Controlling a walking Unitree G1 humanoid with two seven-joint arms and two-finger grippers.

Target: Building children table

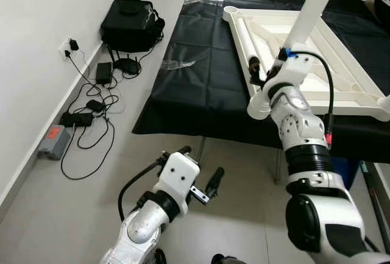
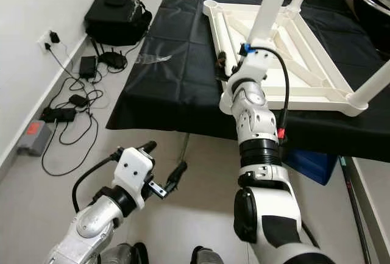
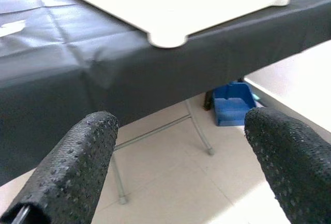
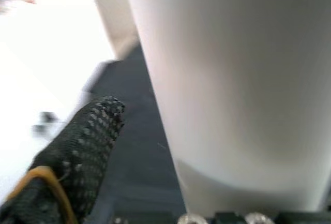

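Observation:
The white children's table (image 1: 347, 96) lies upside down on a table draped in black cloth (image 1: 195, 87). Three white legs stand upright from it. Another white leg (image 1: 247, 35) lies along its left side, its end (image 1: 257, 107) short of the cloth's front edge. My right gripper (image 1: 256, 72) is at the upright leg at the front left corner; in the right wrist view the leg (image 4: 232, 89) stands clear of one black finger (image 4: 88, 131) and hides the other. My left gripper (image 1: 200, 163) hangs at about tabletop height before the table, open and empty, its fingers (image 3: 67, 172) wide apart.
A black bag (image 1: 131, 23), chargers and cables (image 1: 91, 102) and a power strip (image 1: 53, 141) lie along the left wall. Clear plastic wrap (image 1: 177, 64) lies on the cloth. Beneath the table are a blue bin (image 3: 232, 102) and thin metal legs (image 3: 199, 131).

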